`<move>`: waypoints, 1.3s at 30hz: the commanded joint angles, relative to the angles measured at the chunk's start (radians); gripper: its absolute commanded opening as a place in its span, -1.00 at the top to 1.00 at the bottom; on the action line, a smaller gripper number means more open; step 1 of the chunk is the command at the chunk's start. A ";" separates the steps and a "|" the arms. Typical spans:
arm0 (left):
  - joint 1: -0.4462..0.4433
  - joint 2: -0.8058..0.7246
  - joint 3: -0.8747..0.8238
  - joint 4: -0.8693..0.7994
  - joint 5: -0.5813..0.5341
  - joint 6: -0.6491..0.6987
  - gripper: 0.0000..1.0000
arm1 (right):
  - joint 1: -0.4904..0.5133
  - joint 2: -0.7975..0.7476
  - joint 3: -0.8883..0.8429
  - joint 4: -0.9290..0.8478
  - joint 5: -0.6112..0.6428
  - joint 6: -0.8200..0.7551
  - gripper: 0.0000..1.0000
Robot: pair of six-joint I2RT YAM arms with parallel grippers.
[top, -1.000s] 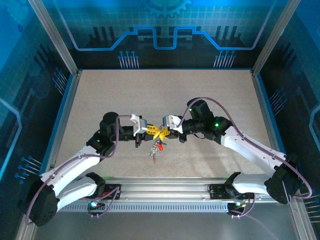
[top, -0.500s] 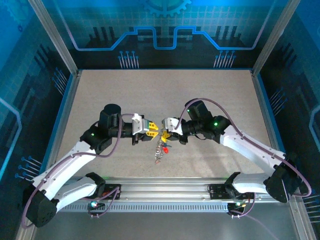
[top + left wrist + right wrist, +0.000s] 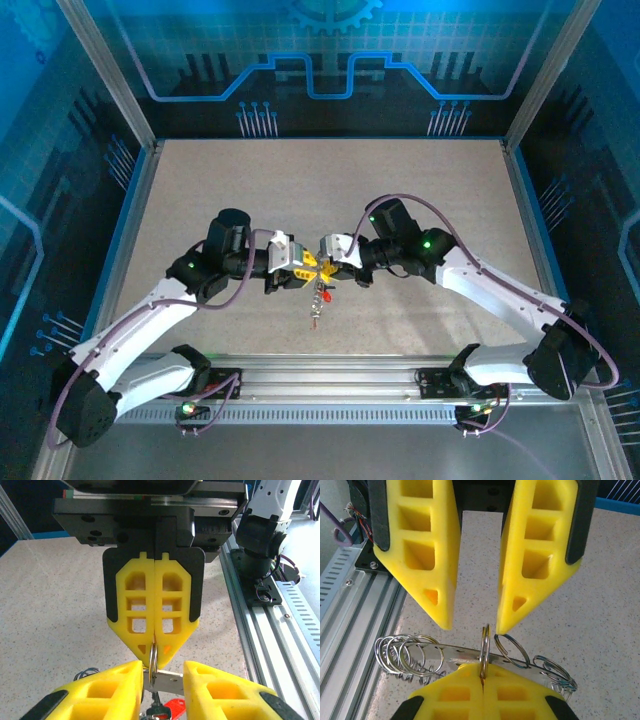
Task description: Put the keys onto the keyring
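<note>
Pinching the keyring (image 3: 485, 644) upright and edge-on, the right hand (image 3: 482, 674) faces the slightly spread left hand (image 3: 473, 625); keys (image 3: 319, 299) dangle downward.

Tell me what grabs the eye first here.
Over the middle of the table, the yellow-fingered right end effector is shut on a silver ring, tip to tip with the open left end effector. A red key head and more rings hang just below.

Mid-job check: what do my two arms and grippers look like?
The left arm and right arm have white links, black joints with small green lights, and purple cables looping along them. The left gripper and right gripper have yellow wedge-shaped fingers with cut-out windows, backed in black.
</note>
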 commanded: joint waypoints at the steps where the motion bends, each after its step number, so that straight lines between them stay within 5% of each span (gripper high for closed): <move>1: -0.014 0.021 0.027 -0.010 0.034 0.030 0.44 | 0.013 0.003 0.036 0.011 -0.042 0.011 1.00; 15: -0.019 0.052 0.056 -0.002 0.046 0.024 0.60 | 0.014 0.011 0.026 0.023 -0.045 0.017 1.00; 22: -0.019 0.073 0.062 -0.050 0.039 0.053 1.00 | 0.013 0.005 0.023 0.029 -0.047 0.021 1.00; 26: -0.018 0.061 0.054 -0.027 0.044 0.049 1.00 | 0.008 0.004 0.018 0.019 -0.042 0.016 0.98; 29: -0.019 0.038 0.042 0.027 0.047 0.013 1.00 | -0.005 -0.005 -0.001 0.031 -0.057 0.017 0.73; 39: 0.019 0.033 -0.061 0.404 0.141 -0.238 1.00 | -0.044 -0.067 -0.045 0.029 -0.097 -0.002 0.67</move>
